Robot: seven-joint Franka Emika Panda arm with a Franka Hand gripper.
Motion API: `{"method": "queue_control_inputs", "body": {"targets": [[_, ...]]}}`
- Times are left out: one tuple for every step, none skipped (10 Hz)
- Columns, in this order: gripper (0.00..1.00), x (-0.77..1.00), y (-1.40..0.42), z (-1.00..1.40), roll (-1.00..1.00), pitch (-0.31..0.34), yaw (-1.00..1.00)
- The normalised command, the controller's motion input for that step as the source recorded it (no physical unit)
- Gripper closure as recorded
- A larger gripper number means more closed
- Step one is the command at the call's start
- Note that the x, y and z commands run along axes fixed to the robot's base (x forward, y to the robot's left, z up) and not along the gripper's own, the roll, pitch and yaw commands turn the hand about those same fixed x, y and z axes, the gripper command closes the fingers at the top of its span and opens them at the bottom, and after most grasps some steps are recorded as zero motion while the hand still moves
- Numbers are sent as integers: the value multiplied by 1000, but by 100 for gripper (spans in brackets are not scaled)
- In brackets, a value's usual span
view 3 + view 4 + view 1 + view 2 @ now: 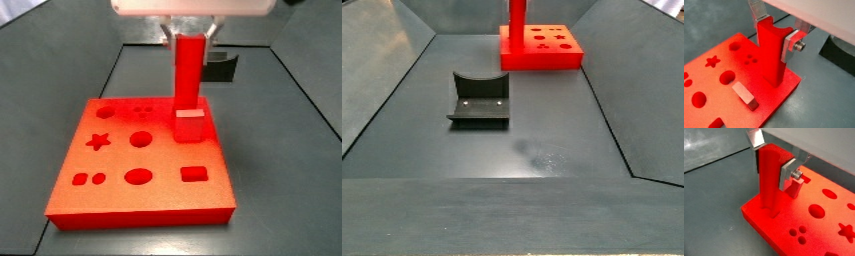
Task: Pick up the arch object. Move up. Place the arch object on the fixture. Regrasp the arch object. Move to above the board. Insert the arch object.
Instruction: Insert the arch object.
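Note:
The arch object [771, 52], a slim bright red bar, stands upright between my gripper's [776, 32] fingers [789, 48]. The gripper is shut on its upper part. Its grooved top end shows above the pads. Its lower end meets the red board [714, 82] near a corner; how deep it sits I cannot tell. The bar [769, 183], gripper [771, 159] and board [814, 230] also show in a wrist view. In a side view the bar [190, 72] rises from the board's [140, 200] far edge under the gripper [191, 35]. The black fixture [478, 100] stands empty, well away from the board [545, 55].
A shorter pale-topped block [190, 126] stands in the board right beside the bar, also in a wrist view [745, 95]. The board has star, round and square holes. Sloped dark grey walls [389, 90] enclose the floor. The fixture also shows behind the board [222, 66].

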Motion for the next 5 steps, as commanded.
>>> {"method": "queue_control_inputs", "body": {"targets": [[100,0,0,-449,0,0,0],[100,0,-11,-540,34,0,0],[100,0,-20,-600,34,0,0],[100,0,-17,-609,4,0,0],[100,0,0,-343,-120,-26,0]]}}
